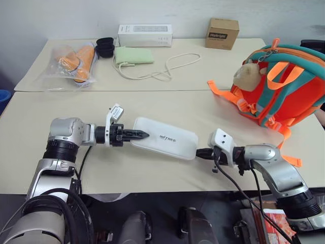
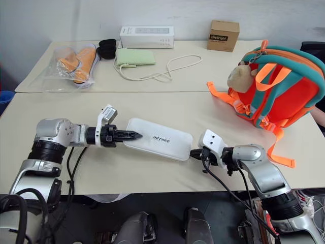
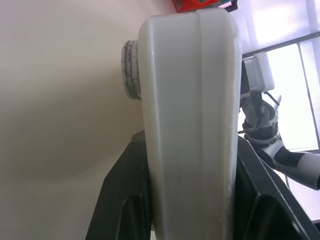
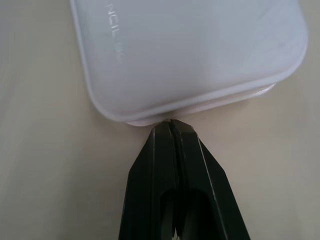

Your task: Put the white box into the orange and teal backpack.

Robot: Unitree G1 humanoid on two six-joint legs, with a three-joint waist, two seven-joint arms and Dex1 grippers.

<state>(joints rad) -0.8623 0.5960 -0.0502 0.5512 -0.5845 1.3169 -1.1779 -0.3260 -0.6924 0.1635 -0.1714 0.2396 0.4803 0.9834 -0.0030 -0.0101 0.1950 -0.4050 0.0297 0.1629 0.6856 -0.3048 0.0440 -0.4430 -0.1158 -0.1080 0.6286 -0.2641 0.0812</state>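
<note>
White box (image 1: pixel 166 138) lies flat on the near tabletop (image 1: pixel 203 104), between the two arms and well apart from the orange and teal backpack (image 1: pixel 287 84), which stands at the tabletop's right edge. Left end effector (image 1: pixel 136 134) is clamped over the box's left end, one finger above and one below as the left wrist view shows; right end effector (image 4: pixel 171 126) is clenched on nothing, its tips touching the box's right end. Judged stage: box gripped at one end but not lifted; carrying it across and getting it into the backpack remain.
</note>
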